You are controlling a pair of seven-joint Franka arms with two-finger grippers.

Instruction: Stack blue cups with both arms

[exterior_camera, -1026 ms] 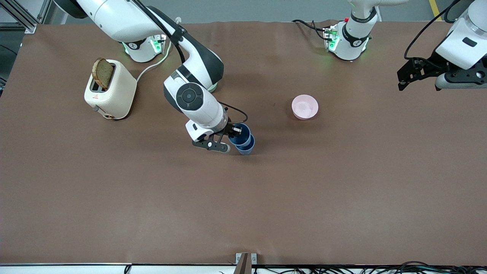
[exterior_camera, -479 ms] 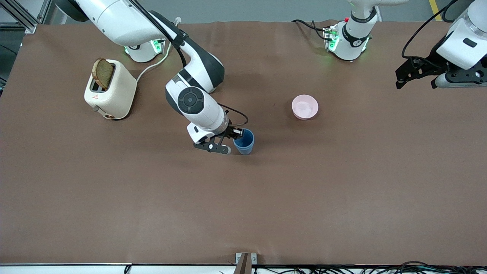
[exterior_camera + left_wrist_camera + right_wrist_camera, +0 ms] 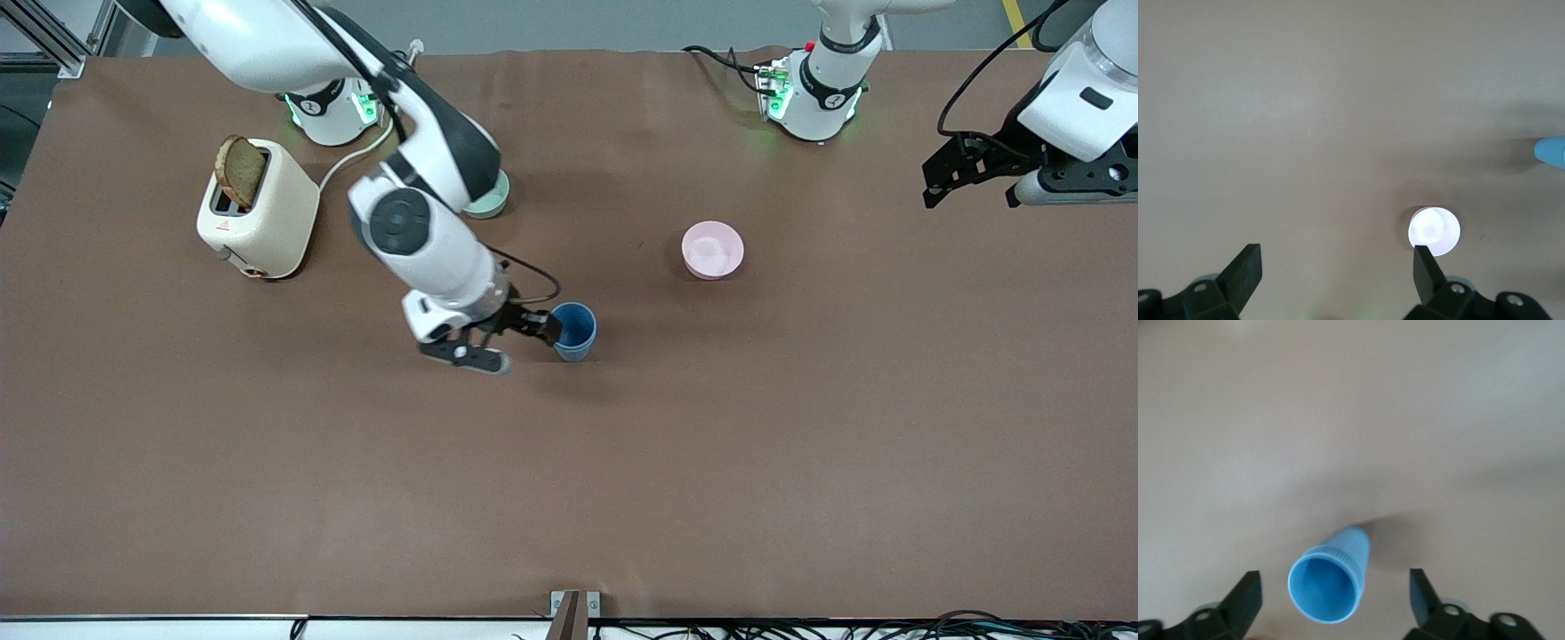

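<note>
The blue cups [image 3: 574,332] stand upright near the table's middle, nested so closely that they look like one cup. My right gripper [image 3: 523,343] is open and empty just beside the stack, toward the right arm's end of the table, apart from it. In the right wrist view the stack [image 3: 1331,583] shows between the spread fingers of the right gripper [image 3: 1335,582], its open mouth facing the camera. My left gripper [image 3: 969,171] is open and empty, raised over the left arm's end of the table, where that arm waits. In the left wrist view the left gripper [image 3: 1337,257] has its fingers wide apart.
A pale pink bowl [image 3: 712,250] sits toward the left arm's end from the stack; it also shows in the left wrist view [image 3: 1434,231]. A mint-green bowl [image 3: 491,203] is partly hidden under the right arm. A cream toaster [image 3: 258,210] with bread stands toward the right arm's end.
The upper cup went down fully into the lower one. My right gripper let go of it, opened and drew away toward the right arm's end. The left arm barely moved.
</note>
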